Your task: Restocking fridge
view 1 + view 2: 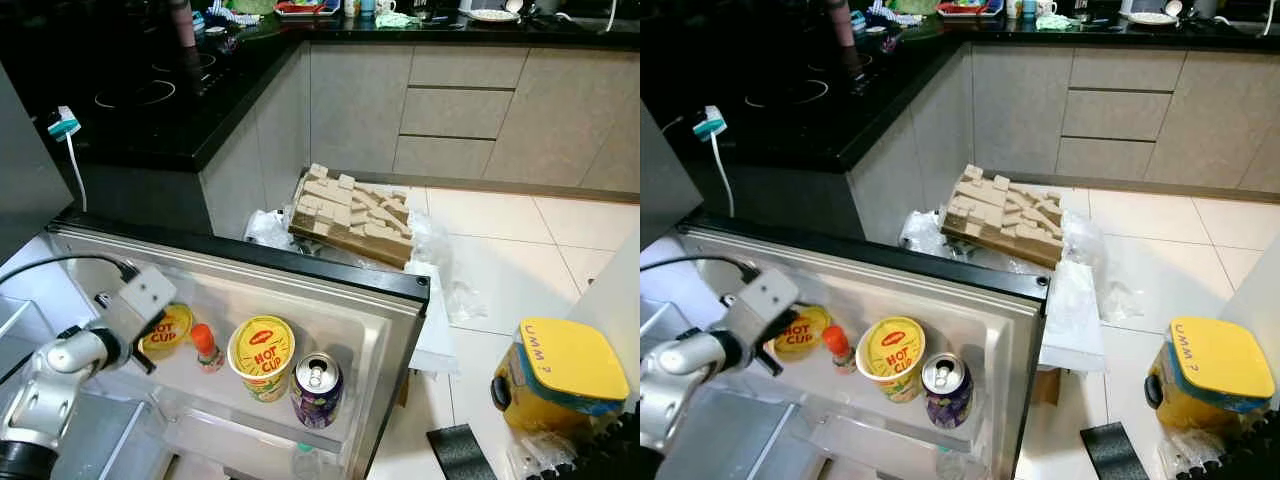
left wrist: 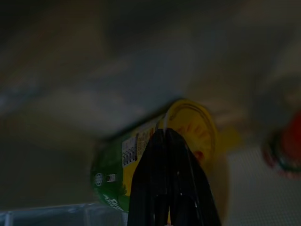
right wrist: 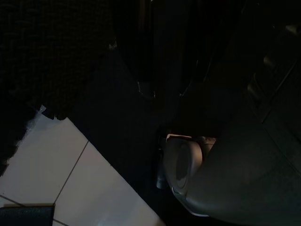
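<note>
1. Nearest to us, our left gripper [image 1: 148, 345] reaches into the open fridge door shelf [image 1: 345, 395]. In the left wrist view its black fingers [image 2: 164, 188] lie pressed together with no gap between them, their tips at the side of a yellow-lidded Hot Cup [image 2: 155, 150], holding nothing.
2. That leftmost cup [image 1: 166, 328] sits at the end of the shelf, partly hidden by our wrist. We cannot tell whether it stands quite straight.
3. Along the same shelf stand a small orange-capped bottle [image 1: 205, 347], a second Hot Cup [image 1: 262, 356] and a purple drink can [image 1: 317, 389], side by side and upright.
4. We judge the restocking well under way: four items are on this door shelf, and the first cup looks placed or being nudged into position.
5. Our right arm hangs idle; its wrist view is dark, showing floor tile, and we cannot tell how its jaws stand.
6. On the floor to our right sits a yellow-lidded container [image 1: 560, 385], possibly more stock, though we cannot say.
7. Farther off lies a cardboard piece on plastic wrap [image 1: 352, 213], then the grey cabinets [image 1: 460, 110] and black countertop [image 1: 150, 110].
</note>
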You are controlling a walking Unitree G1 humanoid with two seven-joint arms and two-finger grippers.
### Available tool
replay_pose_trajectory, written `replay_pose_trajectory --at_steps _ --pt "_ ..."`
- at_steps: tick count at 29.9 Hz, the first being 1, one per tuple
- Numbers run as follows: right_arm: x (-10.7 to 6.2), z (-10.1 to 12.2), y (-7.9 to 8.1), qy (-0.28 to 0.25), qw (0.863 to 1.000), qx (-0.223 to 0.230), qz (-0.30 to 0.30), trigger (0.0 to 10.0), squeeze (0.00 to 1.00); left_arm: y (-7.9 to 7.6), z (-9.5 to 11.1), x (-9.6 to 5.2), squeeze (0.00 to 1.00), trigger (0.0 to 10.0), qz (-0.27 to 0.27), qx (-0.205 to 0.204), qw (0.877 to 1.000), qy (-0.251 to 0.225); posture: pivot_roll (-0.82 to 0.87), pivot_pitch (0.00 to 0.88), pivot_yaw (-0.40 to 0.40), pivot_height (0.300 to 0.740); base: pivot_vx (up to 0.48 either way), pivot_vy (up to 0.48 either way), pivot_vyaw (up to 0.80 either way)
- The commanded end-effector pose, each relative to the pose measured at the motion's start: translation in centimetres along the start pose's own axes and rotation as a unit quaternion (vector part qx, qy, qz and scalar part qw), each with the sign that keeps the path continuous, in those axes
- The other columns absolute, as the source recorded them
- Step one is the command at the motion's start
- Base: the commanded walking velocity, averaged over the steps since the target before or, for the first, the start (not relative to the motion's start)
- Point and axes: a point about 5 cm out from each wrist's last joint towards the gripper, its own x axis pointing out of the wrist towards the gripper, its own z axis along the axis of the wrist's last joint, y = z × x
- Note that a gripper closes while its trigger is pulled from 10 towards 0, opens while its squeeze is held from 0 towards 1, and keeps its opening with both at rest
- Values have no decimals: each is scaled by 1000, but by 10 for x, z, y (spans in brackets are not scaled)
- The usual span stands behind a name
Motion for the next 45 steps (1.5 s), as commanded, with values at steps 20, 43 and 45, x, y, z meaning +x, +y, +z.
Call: replay_pose_trajectory --at_steps 20,43,45 --pt "0 -1 2 6 1000 -4 4 10000 0 38 2 -7 0 10000 109 -329 934 -88 -42 0 11 740 0 0 0" --pt "0 -2 1 8 1000 -6 4 10000 0 5 -36 5 0 10000 87 -486 869 -34 -44 0 10 740 0 0 0" --pt "0 -2 1 8 1000 -6 4 10000 0 5 -38 5 0 10000 89 -488 868 -32 -44 0 10 740 0 0 0"
